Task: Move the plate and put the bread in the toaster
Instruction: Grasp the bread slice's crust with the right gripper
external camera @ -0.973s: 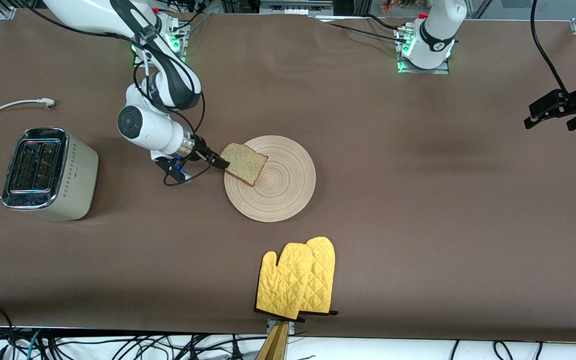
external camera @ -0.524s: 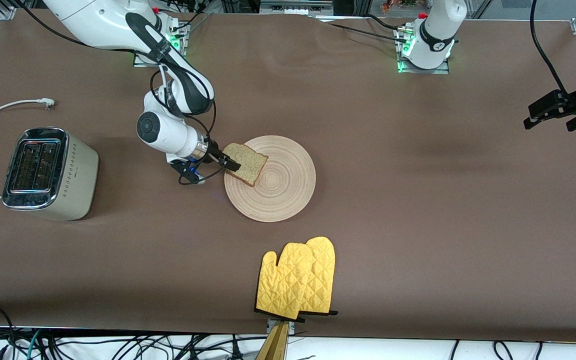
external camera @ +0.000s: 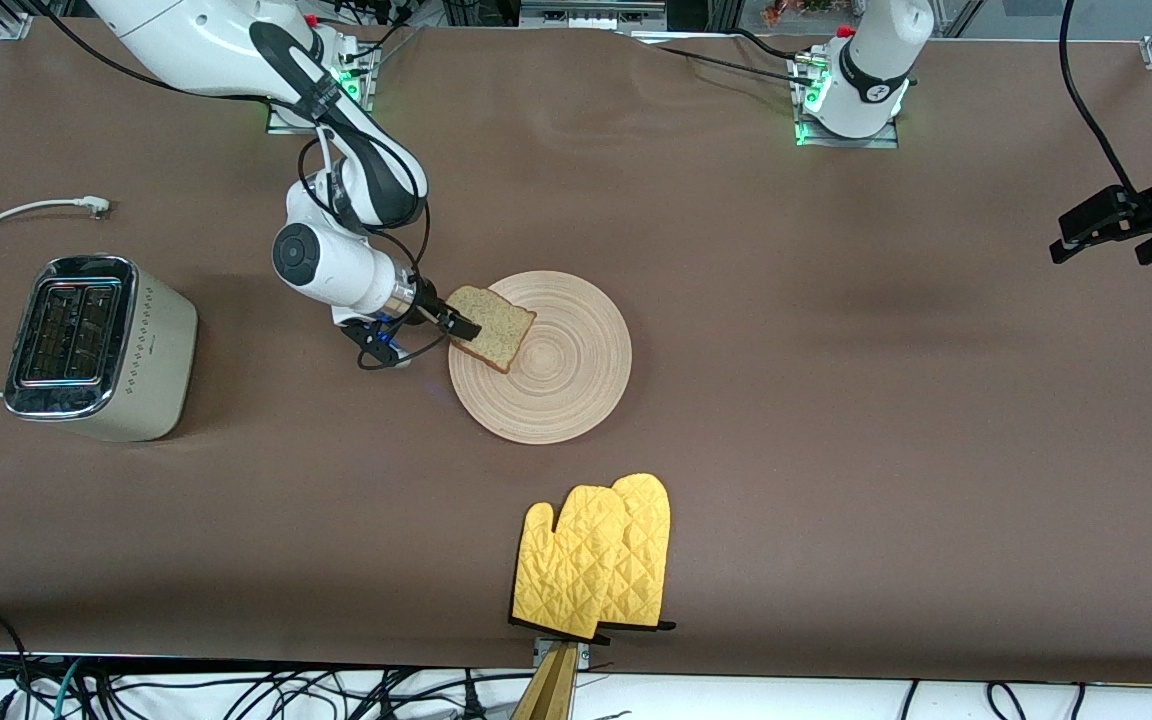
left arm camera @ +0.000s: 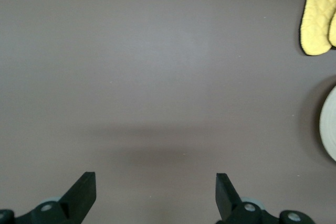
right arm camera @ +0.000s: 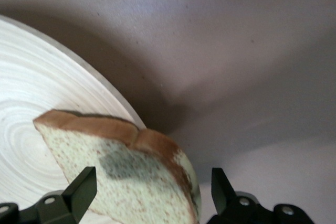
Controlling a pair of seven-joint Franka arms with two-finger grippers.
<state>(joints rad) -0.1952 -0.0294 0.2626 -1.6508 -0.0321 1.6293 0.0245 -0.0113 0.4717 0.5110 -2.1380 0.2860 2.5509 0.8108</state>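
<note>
No legible text, labels or numbers. The toaster (external camera: 96, 345) carries a small mark on its side, too small to read.

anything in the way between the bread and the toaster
Nothing visible. The bread lies on the plate, with the right pincer open around its edge. From there to the toaster, toward the right arm's end, only bare table shows. The oven mitts lie nearer the camera, off that path.
</note>
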